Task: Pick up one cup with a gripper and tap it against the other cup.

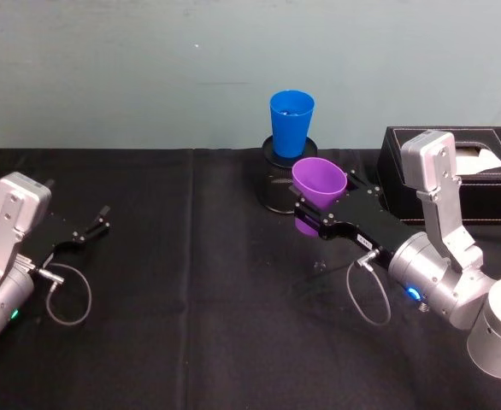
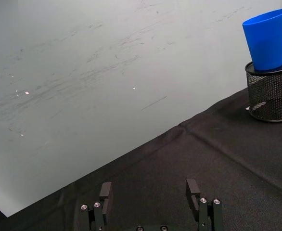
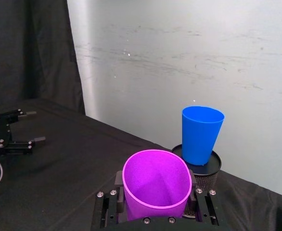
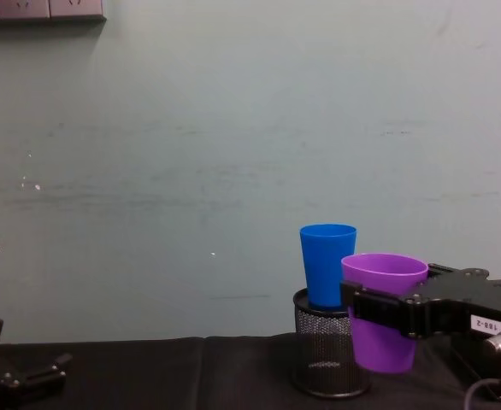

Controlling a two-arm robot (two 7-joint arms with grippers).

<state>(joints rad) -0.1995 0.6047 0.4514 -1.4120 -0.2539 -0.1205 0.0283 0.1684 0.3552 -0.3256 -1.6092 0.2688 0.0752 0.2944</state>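
**A:** Where are we on the tap?

**B:** The right claw [image 1: 327,209] is pinching the purple cup [image 1: 319,181] across its body, below the rim. The cup is upright, mouth up. From the chest view we judge its base is clear of the black cloth [image 1: 233,282].

**A:** Target?

**B:** The blue cup [image 1: 291,120] stands upright at the top of the black mesh pen holder [image 1: 276,184], so it's higher than the purple one. We think that's why purple is carried raised: it has to meet blue's wall, not the mesh.

**A:** Contact?

**B:** None we can confirm. The right wrist view shows a gap between the two. Purple is just beside the holder, on our side of it.

**A:** Left arm?

**B:** It's parked. The left claw [image 1: 97,224] is spread and empty, low over the cloth and well apart from both cups.

**A:** Surface, room?

**B:** The cloth covers the worktop [image 1: 191,342], with a few creases. There's a black tissue box [image 1: 498,201] behind the right arm and a pale, scuffed wall [image 1: 148,68] close behind everything.

**A:** Risk?

**B:** Blue looks only perched, and we can't tell how deep it sits. We'd tap it lightly.
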